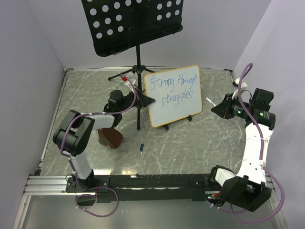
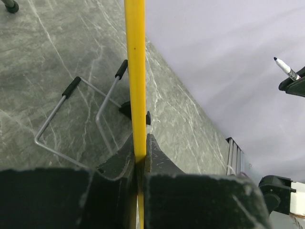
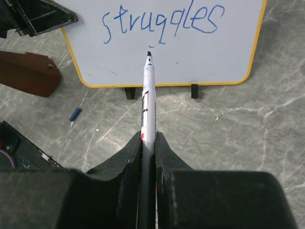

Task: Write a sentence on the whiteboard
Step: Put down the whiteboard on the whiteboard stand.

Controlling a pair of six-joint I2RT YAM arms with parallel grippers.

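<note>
White whiteboard, orange-framed, blue sentence; grey white-veined table

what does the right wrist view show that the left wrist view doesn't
Only right wrist: the word "struggles" of the sentence on the whiteboard face, a small blue cap and a brown object on the table. Only left wrist: a bent wire with black tips, and the board's yellow frame edge-on, pinched by the left gripper. Both: the whiteboard, the marker in the right gripper, the marbled table.
</note>
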